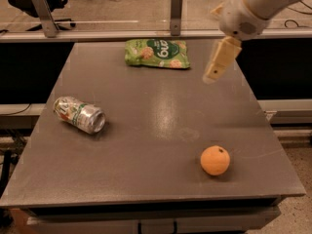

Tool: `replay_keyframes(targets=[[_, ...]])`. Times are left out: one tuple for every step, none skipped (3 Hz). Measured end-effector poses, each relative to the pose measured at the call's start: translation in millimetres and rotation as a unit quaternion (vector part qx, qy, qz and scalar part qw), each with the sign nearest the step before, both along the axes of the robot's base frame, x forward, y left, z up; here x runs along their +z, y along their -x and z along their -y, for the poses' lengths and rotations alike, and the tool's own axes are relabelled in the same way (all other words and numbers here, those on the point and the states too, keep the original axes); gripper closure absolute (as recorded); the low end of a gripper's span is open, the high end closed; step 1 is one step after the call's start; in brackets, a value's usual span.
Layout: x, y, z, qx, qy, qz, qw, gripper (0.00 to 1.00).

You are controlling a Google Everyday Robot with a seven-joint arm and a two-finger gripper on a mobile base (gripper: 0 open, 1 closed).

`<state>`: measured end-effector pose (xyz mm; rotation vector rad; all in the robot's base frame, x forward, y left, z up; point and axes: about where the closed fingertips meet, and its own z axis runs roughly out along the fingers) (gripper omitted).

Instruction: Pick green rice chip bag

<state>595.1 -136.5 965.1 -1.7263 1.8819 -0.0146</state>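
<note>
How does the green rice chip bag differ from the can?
The green rice chip bag lies flat at the far edge; the can lies on its side near the left edge. The bag is wide and bright green; the can is a narrower, mostly silver cylinder. The hand hovers right of the bag, far from the can. Both rest on the table.
</note>
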Motion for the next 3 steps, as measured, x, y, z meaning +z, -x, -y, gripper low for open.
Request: replay_keyframes(targets=[[-19.2,-71.7,-42.7,0.018,-0.057,0.018,0.9980,0.00],[-45.8,-128.9,-66.4,0.005,-0.100,0.019,0.9947,0.00],[-73.5,-171.0,-76.4,-0.029,-0.143,0.002,0.9893,0.00]])
